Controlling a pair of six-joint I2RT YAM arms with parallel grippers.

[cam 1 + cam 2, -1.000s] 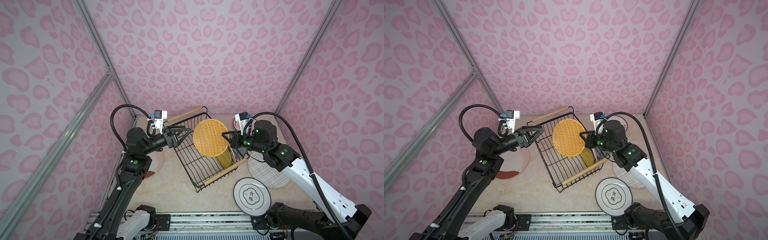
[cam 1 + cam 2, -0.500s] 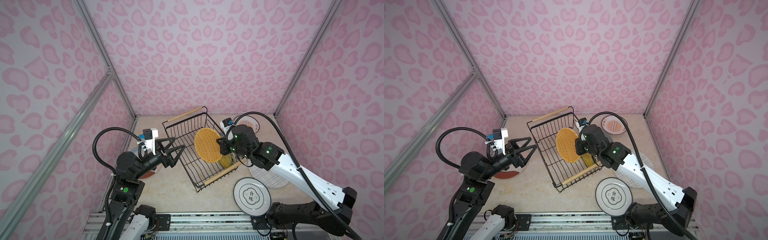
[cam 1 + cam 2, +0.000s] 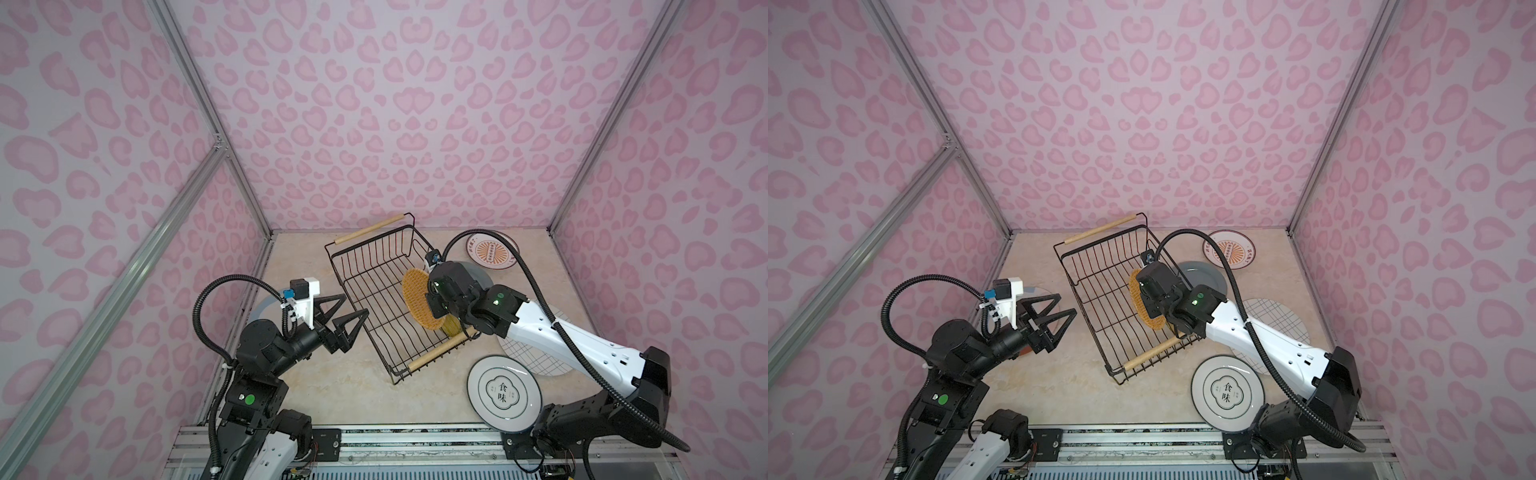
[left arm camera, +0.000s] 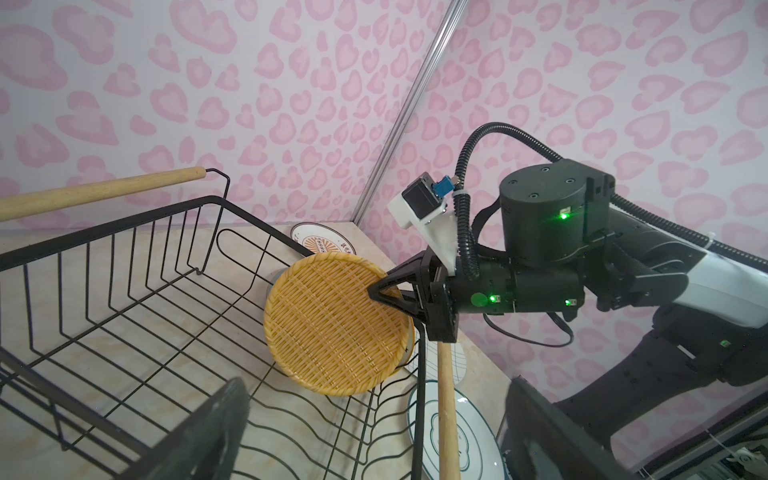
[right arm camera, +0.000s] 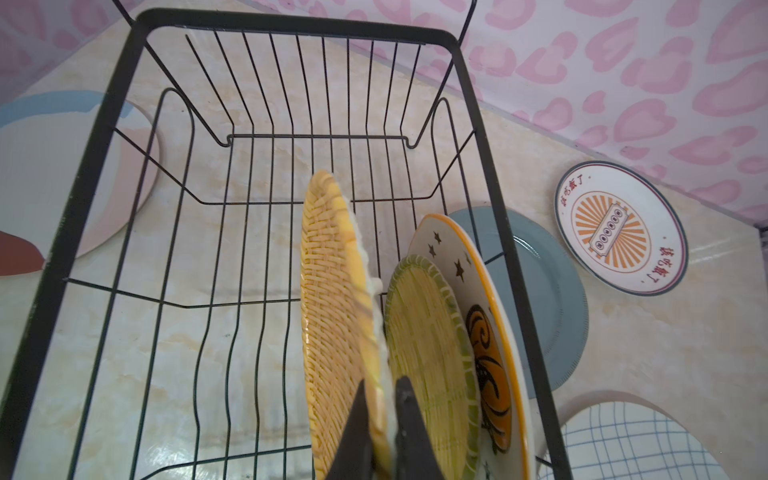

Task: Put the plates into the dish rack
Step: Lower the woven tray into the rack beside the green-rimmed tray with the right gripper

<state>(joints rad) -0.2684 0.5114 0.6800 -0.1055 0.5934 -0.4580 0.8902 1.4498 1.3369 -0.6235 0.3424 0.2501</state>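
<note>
The dish rack [image 3: 370,228] stands slanted mid-table. My right gripper [image 5: 382,386] is shut on the rim of a yellow woven plate [image 5: 332,291], which it holds on edge inside the rack [image 5: 291,25]. In both top views the wrist covers the grip. Behind that plate a smaller green-rimmed woven plate [image 5: 432,353] and a white starred plate [image 5: 478,291] stand against the rack's end. My left gripper [image 3: 353,309] hangs open and empty just left of the rack.
On the table right of the rack lie a grey-blue plate [image 3: 478,274], an orange sunburst plate [image 3: 490,251], a grid plate [image 3: 536,357] and a plate with Chinese characters [image 3: 503,392]. A pink and blue plate [image 5: 41,174] lies left of the rack, under the left arm.
The right gripper has lowered the woven plate from above the rack down into it, turning it edge-on. The left arm has drawn back and down, away from the rack's far corner.
</note>
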